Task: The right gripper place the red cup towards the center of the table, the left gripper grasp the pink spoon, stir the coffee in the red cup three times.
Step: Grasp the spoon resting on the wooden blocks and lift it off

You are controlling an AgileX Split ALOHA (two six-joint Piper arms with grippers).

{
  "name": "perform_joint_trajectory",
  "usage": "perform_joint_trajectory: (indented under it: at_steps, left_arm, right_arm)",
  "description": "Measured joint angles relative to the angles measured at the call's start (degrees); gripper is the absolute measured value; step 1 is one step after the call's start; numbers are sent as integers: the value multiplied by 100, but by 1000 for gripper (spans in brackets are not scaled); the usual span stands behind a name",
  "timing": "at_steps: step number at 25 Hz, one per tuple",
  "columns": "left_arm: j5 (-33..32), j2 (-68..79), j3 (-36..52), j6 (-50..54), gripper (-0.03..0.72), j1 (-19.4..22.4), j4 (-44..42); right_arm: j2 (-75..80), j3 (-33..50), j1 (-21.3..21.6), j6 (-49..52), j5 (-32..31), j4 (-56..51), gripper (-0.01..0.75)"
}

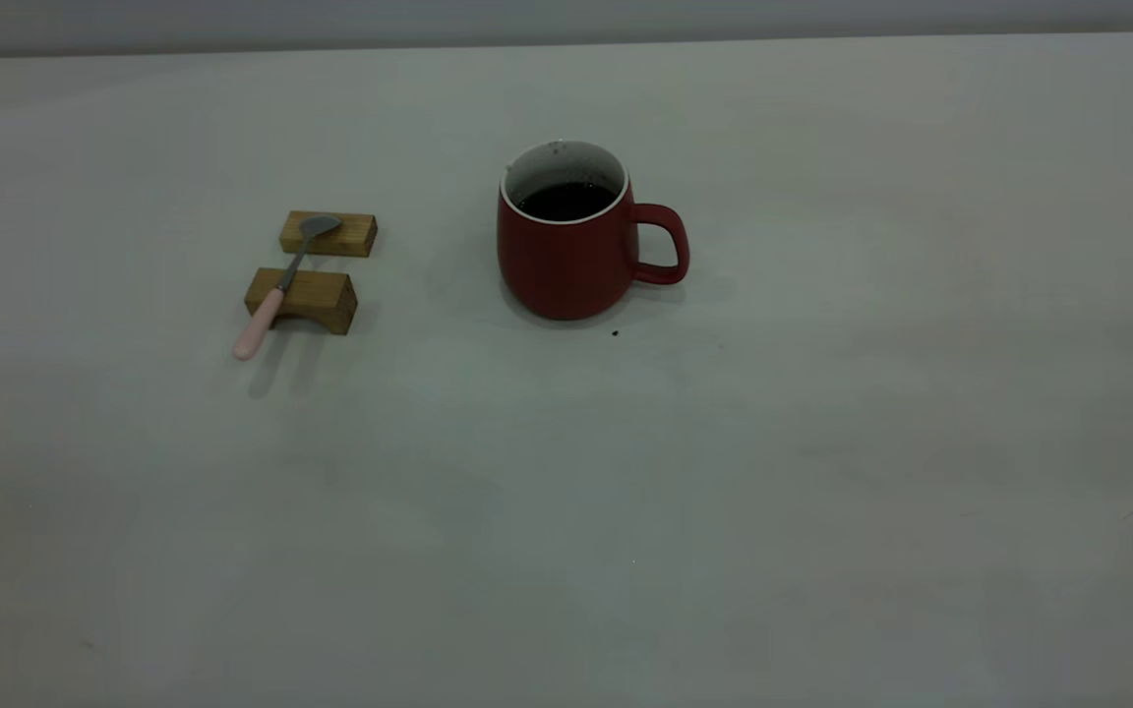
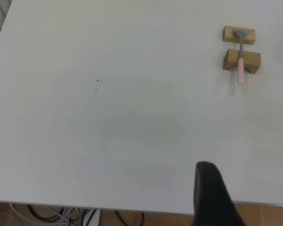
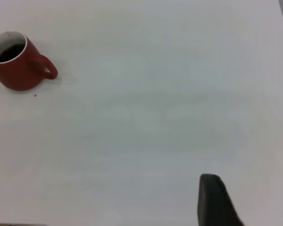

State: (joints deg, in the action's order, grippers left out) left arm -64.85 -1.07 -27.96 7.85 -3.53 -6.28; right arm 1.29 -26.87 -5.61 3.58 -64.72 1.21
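red cup (image 3: 18, 61) well apart from right pincer (image 3: 247, 202), released, left pincer (image 2: 247, 197) released

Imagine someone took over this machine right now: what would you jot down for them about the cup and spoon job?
Left end effector: open, holding nothing, back near the table edge, far from the pink spoon.
Right end effector: open, holding nothing, far from the red cup.
Spoon lies across two wooden blocks, bowl on the far block.
Cup stands upright around mid-table, handle toward the right arm's side, coffee inside.
Done: cup seems already central.
Left: grasp spoon, stir three times.
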Motion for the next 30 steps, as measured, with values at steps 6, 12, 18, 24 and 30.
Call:
perform_joint_trajectory:
  at_steps: [6,12,18,24,30]
  left_arm:
    - [0,0,0,0,458,0,0]
    - [0,0,0,0,458,0,0]
    - [239,1046,-201,0,498,0,0]
    - [541,3303,-731,17,551,0,27]
    - [1570,5520,-1140,17,554,0,470]
  right_arm:
    - [-2,0,0,0,0,0,394]
    - [-2,0,0,0,0,0,394]
    - [-2,0,0,0,0,0,394]
    - [-2,0,0,0,0,0,394]
    - [-2,0,0,2,0,0,394]
